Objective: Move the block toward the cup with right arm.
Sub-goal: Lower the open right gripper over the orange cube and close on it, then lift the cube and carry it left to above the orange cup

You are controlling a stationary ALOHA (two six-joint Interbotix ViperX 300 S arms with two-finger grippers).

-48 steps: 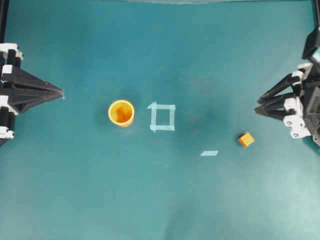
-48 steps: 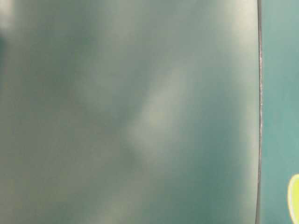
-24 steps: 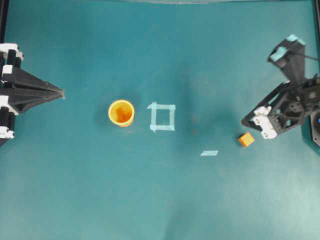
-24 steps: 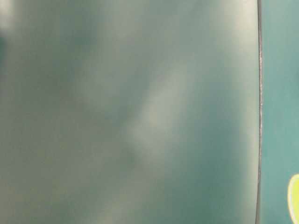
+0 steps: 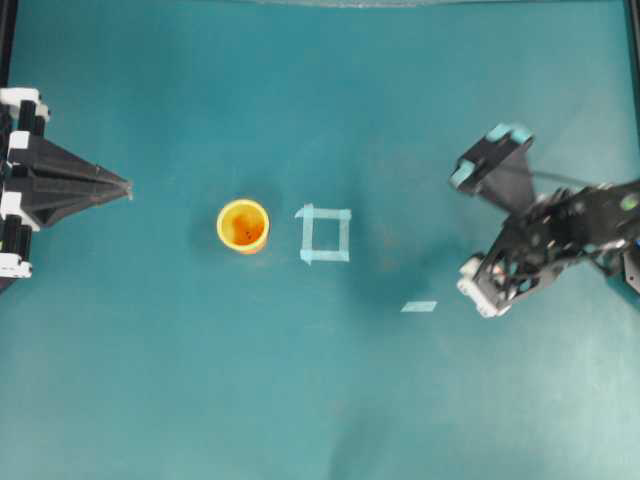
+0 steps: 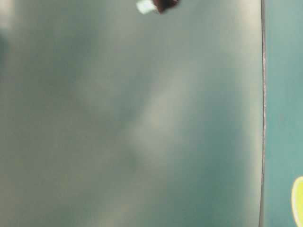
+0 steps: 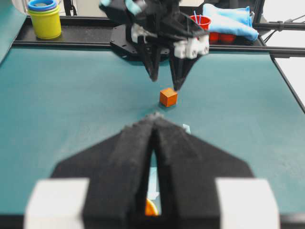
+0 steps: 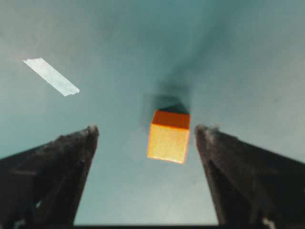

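Note:
The orange-tan block (image 8: pixel 168 136) sits on the teal table between my right gripper's (image 8: pixel 147 130) open fingers, nearer the right finger, untouched. In the left wrist view the right gripper (image 7: pixel 167 82) points down just above the block (image 7: pixel 168 97). In the overhead view the right gripper (image 5: pixel 488 288) hides the block. The yellow cup (image 5: pixel 243 226) stands upright left of centre, far from the block. My left gripper (image 5: pixel 125 187) is shut and empty at the left edge, and also shows in its wrist view (image 7: pixel 155 119).
A pale-blue tape square (image 5: pixel 325 234) lies just right of the cup. A tape strip (image 5: pixel 419 306) lies between the square and the right gripper. Off the table's far end stand a yellow container (image 7: pixel 44 19), red cups (image 7: pixel 202 21) and a blue cloth (image 7: pixel 228 21).
The right arm has swung out from the right edge and brought its open gripper over the block, which now is hidden in the overhead view. The block, the cup and the left arm have not moved.

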